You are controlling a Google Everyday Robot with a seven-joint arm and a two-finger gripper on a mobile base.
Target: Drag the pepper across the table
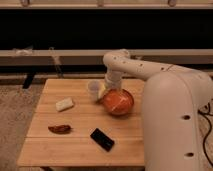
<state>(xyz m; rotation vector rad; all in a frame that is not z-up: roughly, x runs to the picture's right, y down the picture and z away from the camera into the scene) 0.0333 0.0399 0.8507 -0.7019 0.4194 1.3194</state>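
Note:
The pepper point(60, 128) is small, dark red-brown and wrinkled, and it lies on the front left part of the light wooden table point(75, 150). My gripper point(105, 88) is at the end of the white arm, low over the far middle of the table, between a pale cup and the orange-red bowl. It is well behind and to the right of the pepper and does not touch it.
An orange-red bowl point(118, 101) stands at mid-right and a pale cup point(93, 88) just left of it. A white block point(64, 104) lies at the left. A flat black slab point(102, 139) lies right of the pepper. My white arm body point(175, 125) fills the right side.

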